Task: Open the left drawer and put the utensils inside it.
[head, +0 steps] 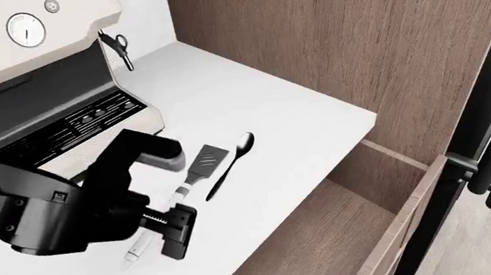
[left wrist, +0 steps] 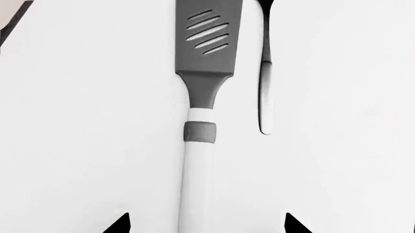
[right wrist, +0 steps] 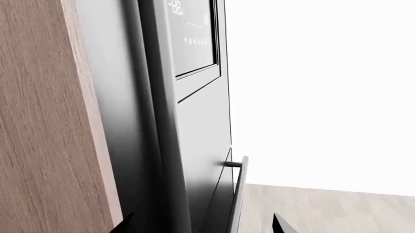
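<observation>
Two utensils are lying side by side, not touching, on the white countertop [head: 251, 101]: the slotted spatula with dark grey head and long white handle [head: 192, 174] and the shorter glossy black spoon [head: 230, 164]. Both long axes are running parallel, heads pointing toward the wood-grain cabinet wall [head: 336, 35]. The medium-brown wood-grain left drawer [head: 333, 239] is standing open with nothing showing in the visible part of its box. The black left gripper [head: 167, 224] is hovering over the spatula handle, fingers apart. Left wrist view is showing the slots and grey collar. Right wrist view is showing the black fridge [right wrist: 188, 121] and a wood-grain panel; its fingertips [right wrist: 280, 224] are spread, holding nothing.
</observation>
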`<state>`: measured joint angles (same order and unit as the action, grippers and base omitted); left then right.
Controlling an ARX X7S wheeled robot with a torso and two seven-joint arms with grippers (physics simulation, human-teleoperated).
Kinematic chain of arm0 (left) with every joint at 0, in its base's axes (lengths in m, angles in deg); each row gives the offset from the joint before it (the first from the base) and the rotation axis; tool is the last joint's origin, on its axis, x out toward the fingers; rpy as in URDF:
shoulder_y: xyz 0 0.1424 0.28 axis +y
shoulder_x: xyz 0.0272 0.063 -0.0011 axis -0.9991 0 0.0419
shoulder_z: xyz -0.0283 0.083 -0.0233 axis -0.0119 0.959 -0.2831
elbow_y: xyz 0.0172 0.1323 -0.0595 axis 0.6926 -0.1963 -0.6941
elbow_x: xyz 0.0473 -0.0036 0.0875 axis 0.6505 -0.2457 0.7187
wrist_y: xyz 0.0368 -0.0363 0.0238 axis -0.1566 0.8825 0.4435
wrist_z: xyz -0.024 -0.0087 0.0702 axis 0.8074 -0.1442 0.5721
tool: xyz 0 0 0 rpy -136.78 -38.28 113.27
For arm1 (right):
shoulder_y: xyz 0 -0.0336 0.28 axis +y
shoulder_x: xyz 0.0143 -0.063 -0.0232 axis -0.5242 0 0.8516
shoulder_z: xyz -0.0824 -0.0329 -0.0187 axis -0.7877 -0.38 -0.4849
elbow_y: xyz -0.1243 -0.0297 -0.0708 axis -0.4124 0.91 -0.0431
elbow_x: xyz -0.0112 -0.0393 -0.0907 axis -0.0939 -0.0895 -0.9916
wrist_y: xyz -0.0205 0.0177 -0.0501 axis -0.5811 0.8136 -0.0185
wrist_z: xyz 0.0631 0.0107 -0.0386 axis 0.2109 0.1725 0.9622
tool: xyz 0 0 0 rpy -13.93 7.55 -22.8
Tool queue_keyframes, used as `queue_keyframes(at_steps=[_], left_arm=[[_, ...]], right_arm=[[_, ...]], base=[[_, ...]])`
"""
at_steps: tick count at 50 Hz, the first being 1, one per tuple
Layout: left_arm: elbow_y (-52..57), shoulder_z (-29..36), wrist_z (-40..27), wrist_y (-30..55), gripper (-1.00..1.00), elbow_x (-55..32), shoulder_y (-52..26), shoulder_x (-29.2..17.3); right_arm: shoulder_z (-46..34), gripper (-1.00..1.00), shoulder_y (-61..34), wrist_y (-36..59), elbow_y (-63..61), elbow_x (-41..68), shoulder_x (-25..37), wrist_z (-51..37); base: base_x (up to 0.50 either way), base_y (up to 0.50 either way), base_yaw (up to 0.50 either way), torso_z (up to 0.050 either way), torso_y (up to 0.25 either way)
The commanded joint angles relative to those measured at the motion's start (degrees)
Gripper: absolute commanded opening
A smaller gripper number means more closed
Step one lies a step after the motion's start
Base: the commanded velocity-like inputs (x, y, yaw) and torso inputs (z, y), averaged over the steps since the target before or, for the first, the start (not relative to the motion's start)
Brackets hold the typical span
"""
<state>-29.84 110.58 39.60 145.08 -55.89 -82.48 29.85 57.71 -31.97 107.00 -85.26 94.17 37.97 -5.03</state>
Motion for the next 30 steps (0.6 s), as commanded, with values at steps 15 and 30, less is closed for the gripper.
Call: queue_keyframes(at_steps=[15,30], left_arm=[[-1.31,1.05,4.21,-2.25,1.0,4.41,3.81,0.04],[-0.36,1.16,3.09,-2.57,-1.0,3.98,3.64,-0.16]], right_arm=[[-0.72,1.0,-0.84,0.61,0.08,-0.35,-0.8,0.23],[0.03,1.0,-1.11,1.03,-0.19,-0.04,-1.26,0.4]], base=[[0.0,0.0,0.0,0.0,0.0],[0.0,0.0,0.0,0.0,0.0]])
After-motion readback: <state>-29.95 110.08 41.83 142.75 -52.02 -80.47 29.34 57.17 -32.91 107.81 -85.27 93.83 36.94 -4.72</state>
